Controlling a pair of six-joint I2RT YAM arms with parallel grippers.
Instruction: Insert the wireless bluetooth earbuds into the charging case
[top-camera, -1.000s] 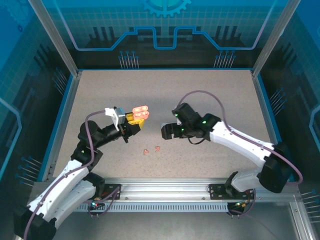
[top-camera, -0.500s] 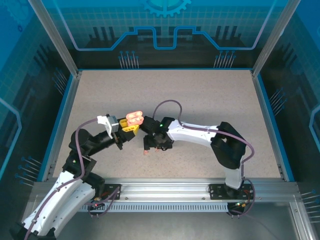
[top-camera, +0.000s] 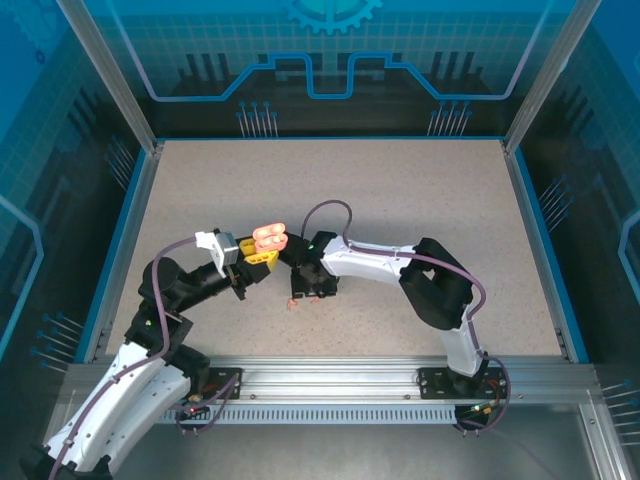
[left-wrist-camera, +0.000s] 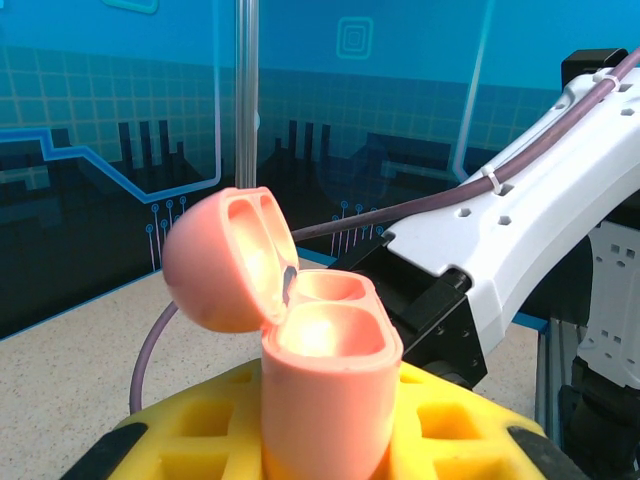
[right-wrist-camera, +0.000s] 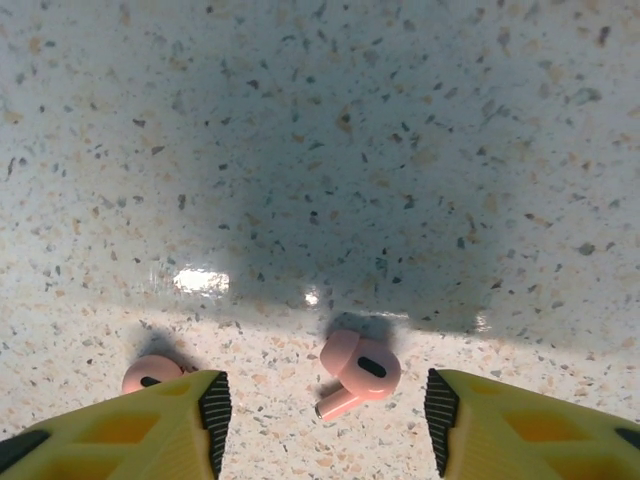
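Since a second ago the right arm has swung in from the right side of the table and is now hanging low over the spot near the front edge where the earbuds are lying.

- Salmon earbud: lying on its side on the speckled surface, stem pointing toward the camera. It is sitting between the fingers of the right gripper, nearer the right-hand one in the wrist view, and touching neither.
- Second earbud: resting just beside the other finger and partly hidden behind it.
- Right gripper: jaws are standing apart around the first bud, gripping nothing yet.
- Charging case: held upright above the table, just left of the buds. The left gripper is clamping its body between yellow fingers. The lid is hanging open and both wells are looking empty.

Judgement: the pick is being set up. The bud is lying off-centre, so closing as it stands is likely to nudge it sideways first.
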